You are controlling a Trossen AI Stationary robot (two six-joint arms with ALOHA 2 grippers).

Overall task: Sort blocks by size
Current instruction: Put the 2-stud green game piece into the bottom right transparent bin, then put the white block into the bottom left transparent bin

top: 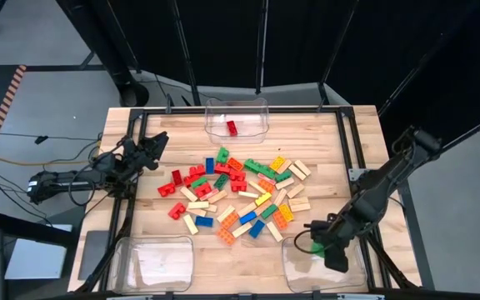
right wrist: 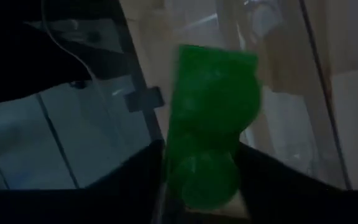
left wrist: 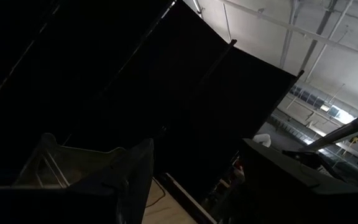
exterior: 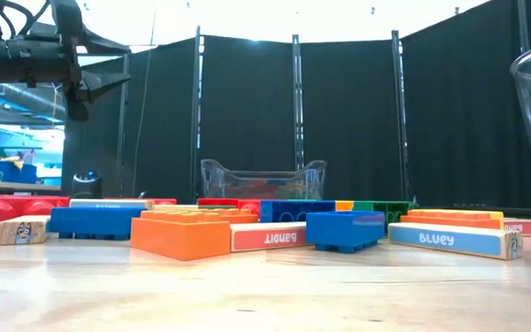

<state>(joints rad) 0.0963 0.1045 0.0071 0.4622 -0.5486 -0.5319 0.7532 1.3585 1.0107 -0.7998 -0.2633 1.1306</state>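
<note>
Right tool [top: 322, 242] hangs over the clear bin [top: 294, 271] at the near right corner of the bench [top: 323, 146], its arm reaching down from the right edge. In the right wrist view a green block [right wrist: 213, 118] shows between the two dark fingers [right wrist: 135, 180], blurred, with the clear wall of the bin and pale wood behind it. Whether the fingers grip the green block or stand apart from it cannot be told; the block's lower end sits between them.

Left tool [top: 152, 148] waits above the left side of the bench, near the left edge of the block pile, with its fingers spread wide and nothing between them. Its wrist view looks up at dark curtains and the ceiling.

Most of the blocks [top: 240, 196] lie scattered in a loose pile at the middle of the bench: red, green, blue, yellow and orange studded bricks mixed with pale tan wooden bars. In the low view an orange brick [exterior: 178, 235], a blue brick [exterior: 344, 229] and a printed wooden bar [exterior: 450, 240] lie nearest the camera.

A second clear bin [top: 257, 107] stands at the far middle edge and holds one red block [top: 231, 127]. A third clear bin [top: 127, 265] sits at the near left corner.
</note>
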